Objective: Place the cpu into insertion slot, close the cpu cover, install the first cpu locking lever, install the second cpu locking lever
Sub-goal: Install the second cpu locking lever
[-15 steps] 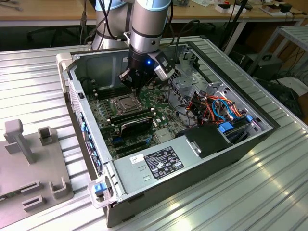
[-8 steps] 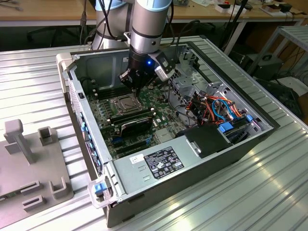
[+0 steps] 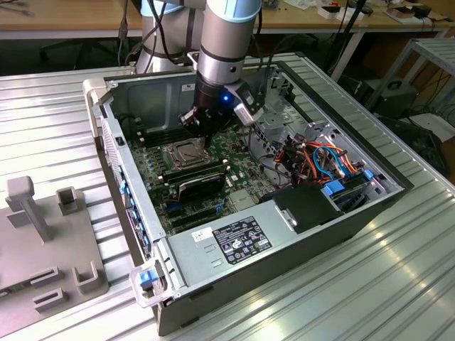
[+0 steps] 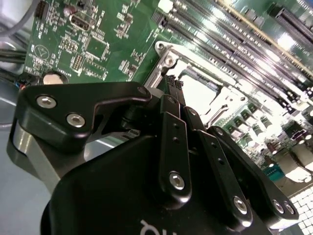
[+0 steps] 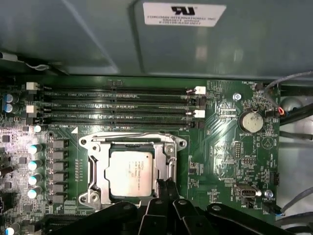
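Observation:
The cpu (image 5: 131, 174) lies flat in the insertion slot, its pale metal top facing up. The cpu cover (image 5: 100, 169) lies down around it as a silver frame, and the slot's metal surround (image 5: 84, 143) shows at the corners. My gripper (image 5: 165, 188) hangs just over the socket's edge at one corner of the cover, fingers pressed together with nothing visible between them. In the second wrist view the fingertips (image 4: 172, 84) end beside the bright cpu (image 4: 198, 90). In the exterior view the gripper (image 3: 205, 138) hovers over the socket (image 3: 186, 153) inside the open case.
Long black memory slots (image 5: 122, 105) run beside the socket, with a row of capacitors (image 5: 33, 164) on another side. The grey power-supply box (image 3: 234, 238) and bundled cables (image 3: 327, 160) fill the case's near and right parts. Case walls (image 3: 128, 177) surround the board.

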